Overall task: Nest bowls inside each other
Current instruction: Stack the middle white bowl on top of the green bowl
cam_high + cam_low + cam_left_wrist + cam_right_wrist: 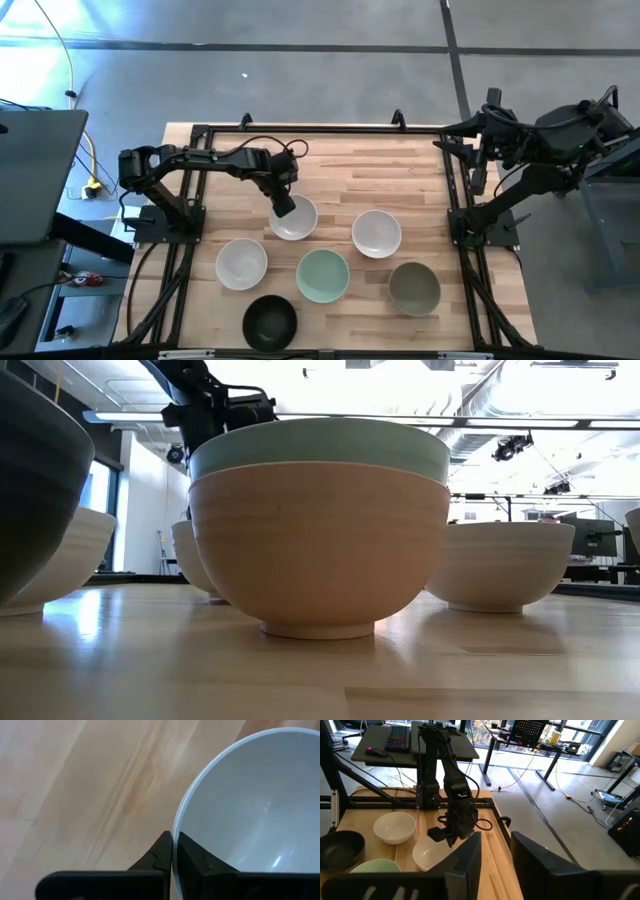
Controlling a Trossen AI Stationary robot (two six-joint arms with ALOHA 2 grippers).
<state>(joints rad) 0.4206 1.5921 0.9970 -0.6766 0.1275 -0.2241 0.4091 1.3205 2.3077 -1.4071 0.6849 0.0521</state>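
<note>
Wood counter (330, 170), bowls spread around: left end effector (284, 207) is pinching the left rim of the far white bowl (297, 220), mint bowl (322, 275) just nearer; right arm waits far right.

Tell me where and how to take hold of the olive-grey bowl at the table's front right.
Grip the olive-grey bowl by its thin rim, coming straight down from above, one finger inside and one outside. It sits upright with its mouth open and stands apart from the mint green bowl. The left pincer is pinching a white bowl's rim the same way.
</note>
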